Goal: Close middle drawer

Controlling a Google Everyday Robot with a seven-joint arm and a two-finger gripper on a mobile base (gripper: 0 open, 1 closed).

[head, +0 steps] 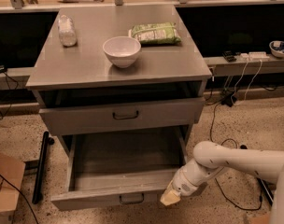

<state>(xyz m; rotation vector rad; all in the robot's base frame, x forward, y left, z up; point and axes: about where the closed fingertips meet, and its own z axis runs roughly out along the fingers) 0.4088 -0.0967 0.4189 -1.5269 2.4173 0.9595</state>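
Note:
The middle drawer (pixel 118 160) is the wide grey one pulled far out at the bottom of the cabinet. Its deep tray is empty, and its low front (pixel 86 200) carries a small dark handle (pixel 131 199). My gripper (pixel 170 198), with pale yellowish tips, is at the right end of that drawer front, against its outer face. The white arm (pixel 235 161) comes in from the right. Above, the taller-fronted drawer (pixel 123 115) with a wider handle stands slightly out. The lowest drawer is hidden.
The cabinet top (pixel 86 64) holds a white bowl (pixel 122 51), a green packet (pixel 155 32) and a small clear bottle (pixel 67 30). A black bar (pixel 40 167) and a cardboard box (pixel 4 181) lie on the floor at the left. Cables (pixel 226 106) run across the floor at the right.

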